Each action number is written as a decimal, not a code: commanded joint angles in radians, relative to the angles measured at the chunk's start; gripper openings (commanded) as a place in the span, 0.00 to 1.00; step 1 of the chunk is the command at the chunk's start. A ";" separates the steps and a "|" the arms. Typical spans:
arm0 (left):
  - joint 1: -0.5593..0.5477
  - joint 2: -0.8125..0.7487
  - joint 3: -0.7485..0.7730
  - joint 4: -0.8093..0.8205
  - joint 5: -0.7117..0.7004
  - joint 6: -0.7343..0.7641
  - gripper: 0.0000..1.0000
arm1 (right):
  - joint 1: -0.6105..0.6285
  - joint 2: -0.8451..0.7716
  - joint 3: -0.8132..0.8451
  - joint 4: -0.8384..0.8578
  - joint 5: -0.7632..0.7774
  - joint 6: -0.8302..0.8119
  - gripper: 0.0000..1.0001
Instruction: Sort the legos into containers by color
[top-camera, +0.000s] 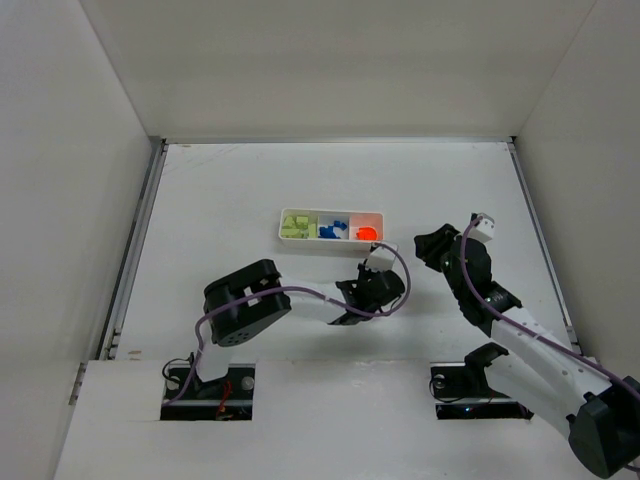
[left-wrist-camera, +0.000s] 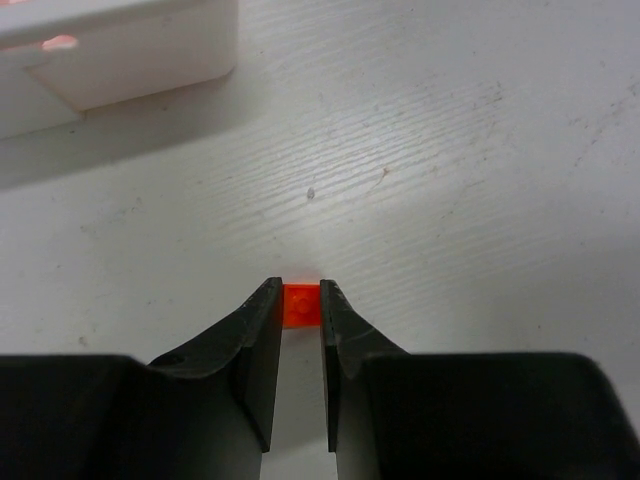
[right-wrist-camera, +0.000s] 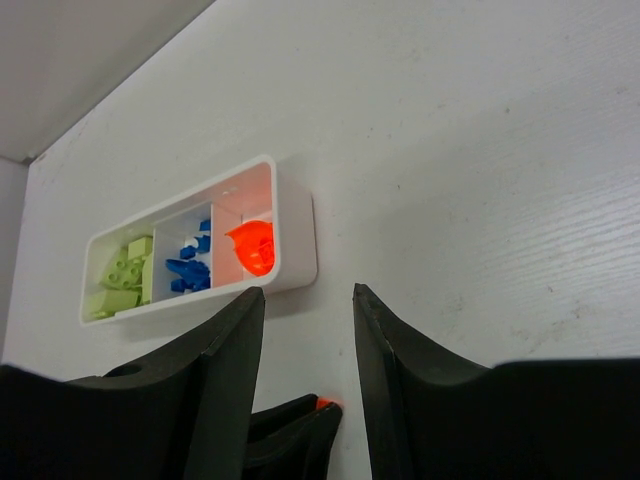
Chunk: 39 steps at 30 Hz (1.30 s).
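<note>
A tiny orange lego rests on the white table, and my left gripper is shut on it, a fingertip pressed against each side. The same gripper sits just below the right end of the white tray. The tray's three containers hold green legos, blue legos and an orange piece. My right gripper hangs open and empty above the table to the tray's right. Below it, the right wrist view shows the left fingertips and the orange lego.
White walls enclose the table on the left, back and right. The tray's corner lies a short way ahead of the left gripper. The right arm reaches in from the lower right.
</note>
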 joint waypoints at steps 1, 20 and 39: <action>-0.005 -0.088 -0.037 -0.074 0.016 0.034 0.12 | 0.002 -0.017 -0.001 0.023 -0.004 0.002 0.47; 0.024 -0.186 -0.008 -0.178 0.137 0.030 0.30 | -0.004 -0.032 -0.013 0.015 -0.010 -0.005 0.46; 0.005 -0.039 0.012 -0.119 0.059 0.006 0.30 | 0.008 -0.012 -0.005 0.026 -0.010 -0.004 0.46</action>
